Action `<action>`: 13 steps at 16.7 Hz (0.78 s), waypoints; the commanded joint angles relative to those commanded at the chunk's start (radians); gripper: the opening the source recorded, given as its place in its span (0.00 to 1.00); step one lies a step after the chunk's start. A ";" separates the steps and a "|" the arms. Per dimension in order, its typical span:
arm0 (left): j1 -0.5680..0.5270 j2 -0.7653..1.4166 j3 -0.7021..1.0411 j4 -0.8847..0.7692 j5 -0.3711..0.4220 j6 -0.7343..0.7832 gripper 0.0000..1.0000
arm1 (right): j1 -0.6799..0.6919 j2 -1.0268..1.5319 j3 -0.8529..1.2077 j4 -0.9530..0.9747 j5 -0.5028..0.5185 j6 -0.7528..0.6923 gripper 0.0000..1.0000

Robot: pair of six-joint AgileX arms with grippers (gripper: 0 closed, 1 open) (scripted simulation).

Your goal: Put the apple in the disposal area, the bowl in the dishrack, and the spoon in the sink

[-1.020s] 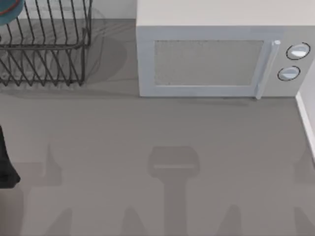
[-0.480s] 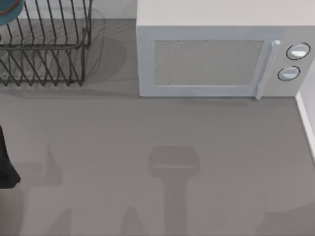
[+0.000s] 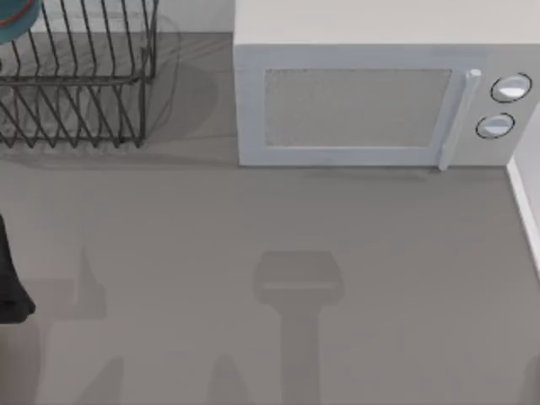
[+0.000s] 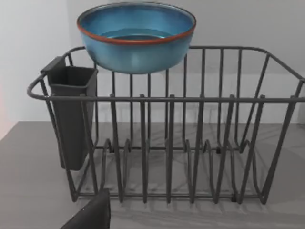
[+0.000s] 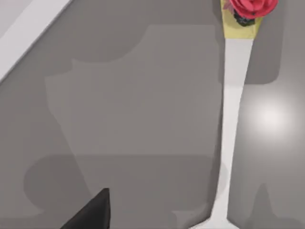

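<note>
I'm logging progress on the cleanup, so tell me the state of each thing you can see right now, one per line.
bowl: upright, empty, at the dishrack's top edge.
dishrack: upright on the counter, prong slots empty.
utensil holder: hanging on the rack's side.
microwave: door closed.
spoon: lying flat on the counter, not in a sink.
left arm: at the table's left edge.

Left arm [image 3: 10, 278]: dark segment at the top view's left edge, low over the table. One dark fingertip [image 4: 90, 214] of the left gripper shows in the left wrist view. One dark fingertip [image 5: 91, 212] of the right gripper shows in the right wrist view.
</note>
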 joint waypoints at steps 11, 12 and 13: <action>0.000 0.000 0.000 0.000 0.000 0.000 1.00 | -0.026 0.093 0.000 0.027 -0.002 0.013 1.00; 0.000 0.000 0.000 0.000 0.000 0.000 1.00 | -0.026 0.114 -0.022 0.071 -0.002 0.014 1.00; 0.000 0.000 0.000 0.000 0.000 0.000 1.00 | -0.026 0.137 -0.048 0.123 -0.002 0.014 1.00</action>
